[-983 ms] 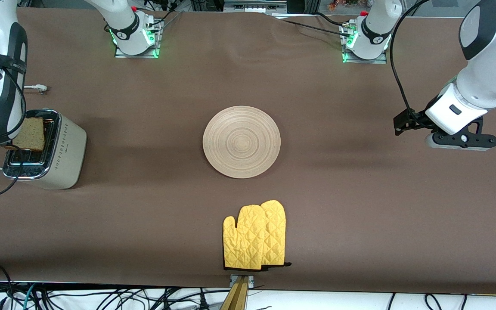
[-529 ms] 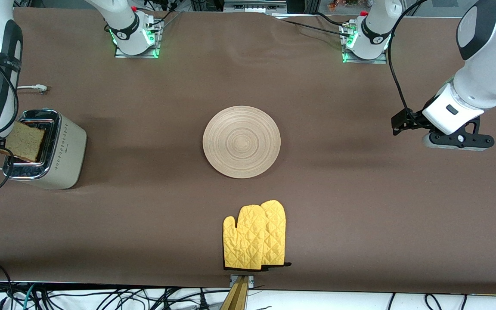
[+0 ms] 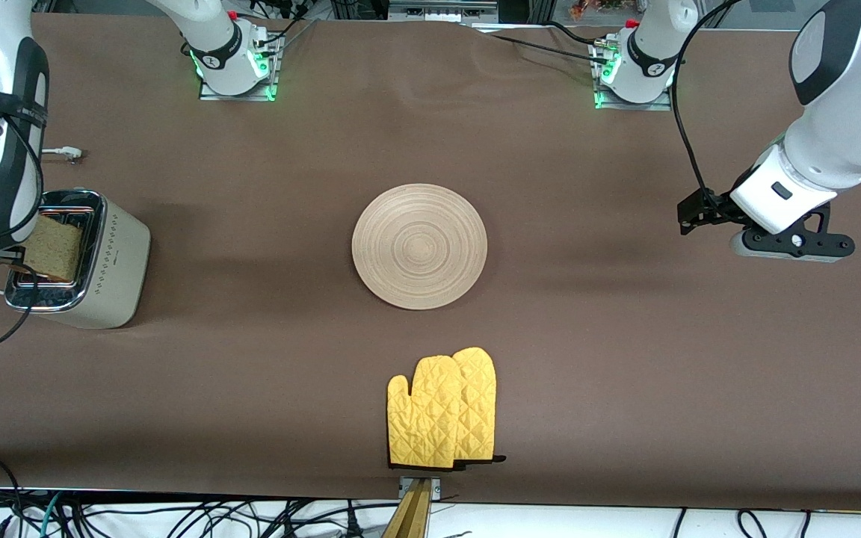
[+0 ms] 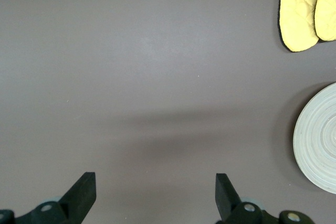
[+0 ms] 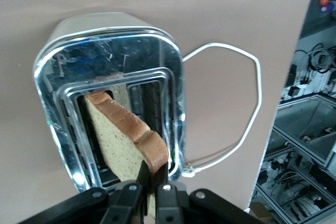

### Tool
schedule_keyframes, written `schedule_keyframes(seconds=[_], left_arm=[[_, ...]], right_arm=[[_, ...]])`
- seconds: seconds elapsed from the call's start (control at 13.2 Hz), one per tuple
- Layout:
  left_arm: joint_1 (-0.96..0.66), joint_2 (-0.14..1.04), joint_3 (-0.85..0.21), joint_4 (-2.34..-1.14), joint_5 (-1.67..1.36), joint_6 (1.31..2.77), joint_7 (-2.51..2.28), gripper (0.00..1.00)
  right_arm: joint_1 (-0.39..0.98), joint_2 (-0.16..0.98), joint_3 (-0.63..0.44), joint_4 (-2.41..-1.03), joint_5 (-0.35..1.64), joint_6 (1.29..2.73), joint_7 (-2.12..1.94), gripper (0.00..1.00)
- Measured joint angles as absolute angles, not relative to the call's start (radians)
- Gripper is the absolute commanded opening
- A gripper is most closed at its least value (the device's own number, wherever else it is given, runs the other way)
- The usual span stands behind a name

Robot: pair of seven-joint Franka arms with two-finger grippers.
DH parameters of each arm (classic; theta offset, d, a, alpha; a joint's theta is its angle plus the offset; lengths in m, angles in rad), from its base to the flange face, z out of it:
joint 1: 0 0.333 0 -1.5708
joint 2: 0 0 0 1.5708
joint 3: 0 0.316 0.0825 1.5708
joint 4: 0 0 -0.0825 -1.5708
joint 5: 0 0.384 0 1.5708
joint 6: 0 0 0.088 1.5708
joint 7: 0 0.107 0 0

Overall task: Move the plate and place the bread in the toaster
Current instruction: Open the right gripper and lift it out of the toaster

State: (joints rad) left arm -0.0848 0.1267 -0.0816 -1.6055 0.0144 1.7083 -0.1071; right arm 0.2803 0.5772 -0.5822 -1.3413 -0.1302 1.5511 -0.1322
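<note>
Bread (image 5: 123, 137) pinched by its crust edge in the right gripper (image 5: 152, 182), fingers (image 5: 140, 177) squeezed narrow on the corner of the slice. Held upright, edge-on, lower part already down inside one slot of the toaster (image 3: 113, 258), upper part sticking out above the chrome top. Can't tell from either view how deep it sits. Second slot right beside it, nothing showing in it.

Right arm coming down from its base at the top of the front view and bent over the toaster, wrist pointing down at the slots. Gripper itself mostly hidden by the arm in the front view, only a tan patch of bread (image 3: 53, 248) peeking out next to it.

Toaster standing at the right arm's end of the table, white power cord (image 5: 247, 114) looping out across the brown table (image 3: 251, 359) next to it.

Left gripper (image 4: 155, 195) hanging over bare table at the left arm's end, waiting, fingers (image 4: 84, 190) spread wide with nothing between them. Well apart from everything else.

Plate (image 3: 419, 246) flat in the middle of the table between the two arms, nothing on it. Edge of it also visible in the left wrist view (image 4: 317, 140).

Yellow oven mitts (image 3: 443, 407) lying flat, nearer to the front camera than the plate, close to the table edge.
</note>
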Motion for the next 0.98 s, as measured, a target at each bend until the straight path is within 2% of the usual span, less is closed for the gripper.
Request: schedule_keyframes(seconds=[0.08,0.15,0.3,0.45,0.53,0.98], left_arm=[[-0.085,0.127,-0.082,-1.606,0.014,1.708,-0.107,1.0],[-0.085,0.127,-0.082,-1.606,0.014,1.708,-0.107,1.0],[-0.085,0.127,-0.082,-1.606,0.014,1.708,-0.107,1.0],[-0.085,0.127,-0.082,-1.606,0.014,1.708,-0.107,1.0],[-0.085,0.127,-0.082,-1.606,0.014,1.708,-0.107,1.0],[-0.092,0.128,-0.082,-1.606,0.014,1.705,-0.107,1.0]], right_arm=[[0.28,0.587,-0.582,-1.341,-0.12,1.551,-0.131,0.0],[0.28,0.597,-0.581,-1.342,-0.115,1.551,-0.131,0.12],[0.28,0.613,-0.575,-1.342,-0.089,1.551,-0.129,0.6],[0.281,0.623,-0.572,-1.341,-0.073,1.552,-0.124,0.95],[0.281,0.624,-0.572,-1.341,-0.071,1.553,-0.123,1.0],[0.281,0.604,-0.574,-1.313,-0.052,1.557,-0.123,1.0]])
